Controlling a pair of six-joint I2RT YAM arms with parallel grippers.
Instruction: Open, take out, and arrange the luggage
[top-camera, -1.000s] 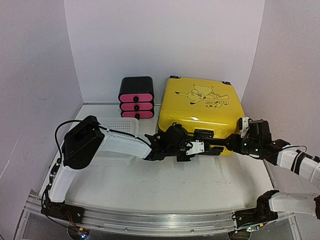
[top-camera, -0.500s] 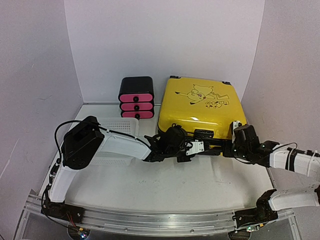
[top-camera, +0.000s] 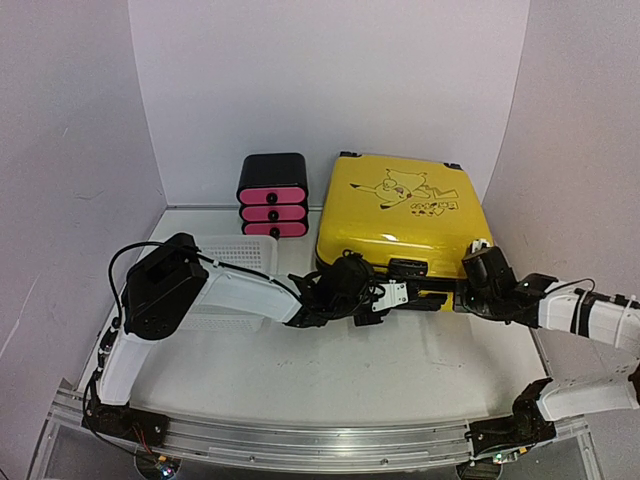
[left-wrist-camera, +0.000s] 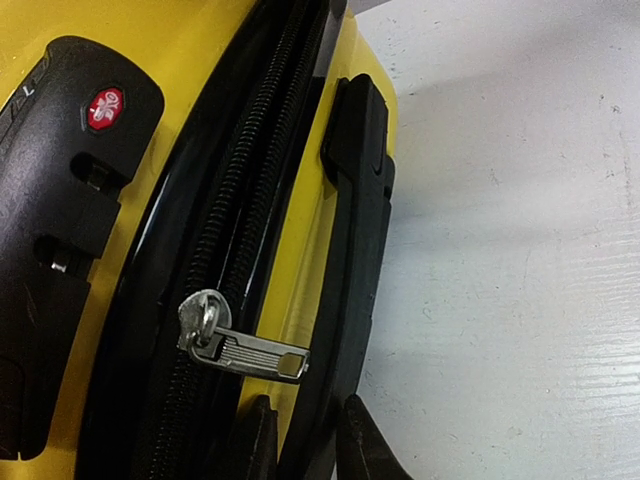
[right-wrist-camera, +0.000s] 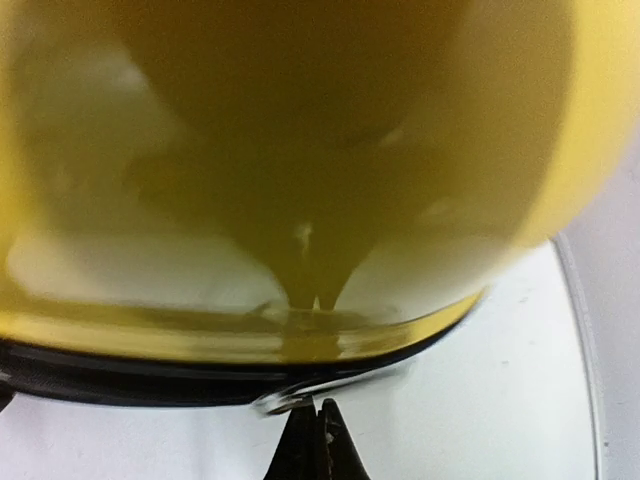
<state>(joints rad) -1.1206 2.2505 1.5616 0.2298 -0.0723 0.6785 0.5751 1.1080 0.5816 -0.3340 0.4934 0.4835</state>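
The yellow suitcase (top-camera: 400, 215) lies flat and closed at the back right, with its black cartoon drawing facing up. My left gripper (top-camera: 408, 296) is at its front edge. In the left wrist view my left gripper (left-wrist-camera: 308, 440) is part open round the suitcase's black handle (left-wrist-camera: 360, 200), beside a silver zipper pull (left-wrist-camera: 245, 345) on the black zipper band. My right gripper (top-camera: 462, 296) is at the front right corner. In the right wrist view my right gripper (right-wrist-camera: 320, 415) is shut, and its tips pinch a second silver zipper pull (right-wrist-camera: 285, 400) under the yellow shell (right-wrist-camera: 300, 150).
A black-and-pink drawer box (top-camera: 272, 195) stands to the left of the suitcase at the back. A white mesh basket (top-camera: 235, 255) lies under my left arm. A black lock with a red logo (left-wrist-camera: 105, 108) sits on the suitcase front. White walls close in the back and both sides.
My right gripper has drawn back to the right along the suitcase's front edge and is now at the front right corner. The left arm has not moved.
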